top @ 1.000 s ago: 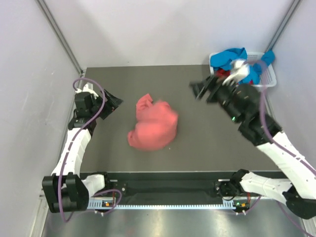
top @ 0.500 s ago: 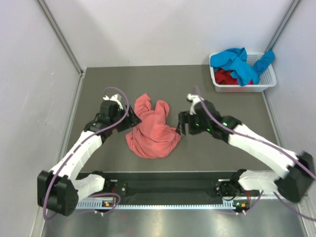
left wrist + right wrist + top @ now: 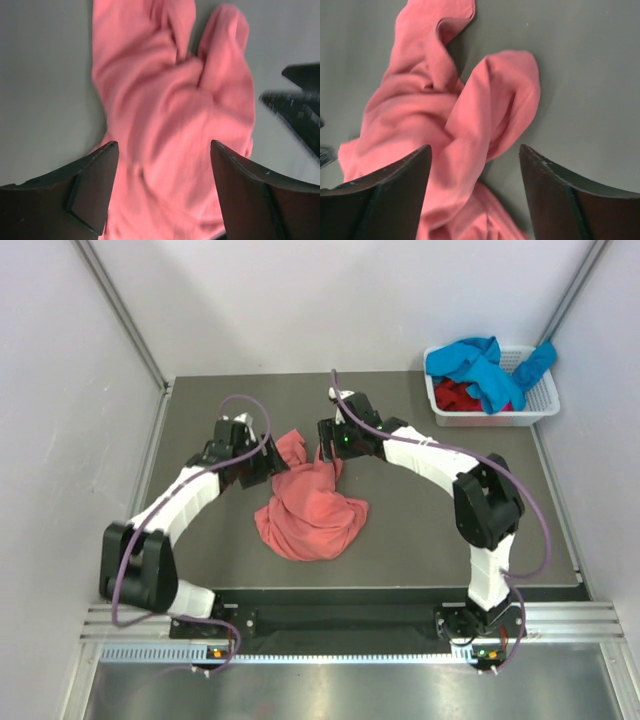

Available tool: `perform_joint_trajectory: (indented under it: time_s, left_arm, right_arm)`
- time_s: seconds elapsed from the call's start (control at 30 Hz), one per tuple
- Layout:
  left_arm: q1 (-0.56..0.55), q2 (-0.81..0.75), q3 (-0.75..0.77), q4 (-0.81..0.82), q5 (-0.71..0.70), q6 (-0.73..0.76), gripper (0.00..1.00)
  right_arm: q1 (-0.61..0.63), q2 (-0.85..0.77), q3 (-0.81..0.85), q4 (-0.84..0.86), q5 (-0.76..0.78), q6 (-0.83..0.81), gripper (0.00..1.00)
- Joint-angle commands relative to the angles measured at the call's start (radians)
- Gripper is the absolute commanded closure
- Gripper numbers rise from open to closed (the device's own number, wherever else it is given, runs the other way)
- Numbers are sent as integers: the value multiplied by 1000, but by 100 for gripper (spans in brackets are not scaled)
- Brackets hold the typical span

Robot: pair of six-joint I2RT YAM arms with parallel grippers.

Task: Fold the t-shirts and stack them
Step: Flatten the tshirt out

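Observation:
A crumpled salmon-pink t-shirt (image 3: 308, 505) lies in a heap in the middle of the table. My left gripper (image 3: 266, 462) is open and hovers at the shirt's upper left edge, the cloth (image 3: 170, 115) filling the gap between its fingers (image 3: 92, 185). My right gripper (image 3: 327, 448) is open and hovers over the shirt's upper right lobe (image 3: 505, 100), its fingers (image 3: 555, 195) apart with cloth and bare table between them. Neither gripper holds anything. A bright blue shirt (image 3: 478, 362) and a dark red shirt (image 3: 460, 395) lie in the basket.
A white slotted plastic basket (image 3: 540, 400) stands at the back right corner of the dark table (image 3: 420, 520). Grey walls close in the left, right and back sides. The right gripper's dark tip shows at the right of the left wrist view (image 3: 297, 102).
Both arms have swung in from the table's sides to the shirt's far end. The right arm came from beside the basket. The shirt has shifted slightly and spread.

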Motion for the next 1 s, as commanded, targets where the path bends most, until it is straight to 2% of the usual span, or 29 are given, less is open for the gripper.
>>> perform_joint_trajectory:
  time_s: [0.0,0.13,0.27,0.37,0.47,0.57,0.63,0.67,0.7,0.73,0.8,0.83,0.87,0.97]
  left_arm:
    - [11,179,124,78,56,48,21]
    - [11,380,340,3,70,82,18]
    - [11,507,417,60,42,71,17]
    - [6,618,481,64,40,52,17]
    - [-9,661,521,72,31,58,19]
    - [-9,699,543,61,54,44,26]
    - [-9,705,534,93,86,29,40]
    - [-9,706,534,101,100,27,51]
    - [-9,702,540,103,108,21,61]
    - [-9,702,550,100,111,16,80]
    - [-9,689,555,101,120,12,87]
    - [-8,681,566,95,114,13,96]
    - [-8,658,572,72,105,15,100]
    - [11,577,574,47,79,18,100]
  right_arm:
    - [-35,63,112,43,-52,-13,28]
    - [-71,177,227,-28,-79,-22,26]
    - [-89,230,299,-48,-78,-41,25]
    - [-100,269,313,-56,-81,-39,27]
    - [-100,283,292,-39,-119,-50,29]
    - [-98,292,267,-13,-156,-33,35]
    - [-98,301,263,10,-203,-13,42]
    - [-97,304,267,13,-214,-8,51]
    - [-98,306,269,17,-230,-2,56]
    - [-98,301,269,27,-231,10,61]
    - [-103,297,272,41,-233,19,75]
    - [-104,290,276,46,-230,27,80]
    - [-111,287,293,46,-224,27,98]
    - [-130,254,328,17,-187,29,100]
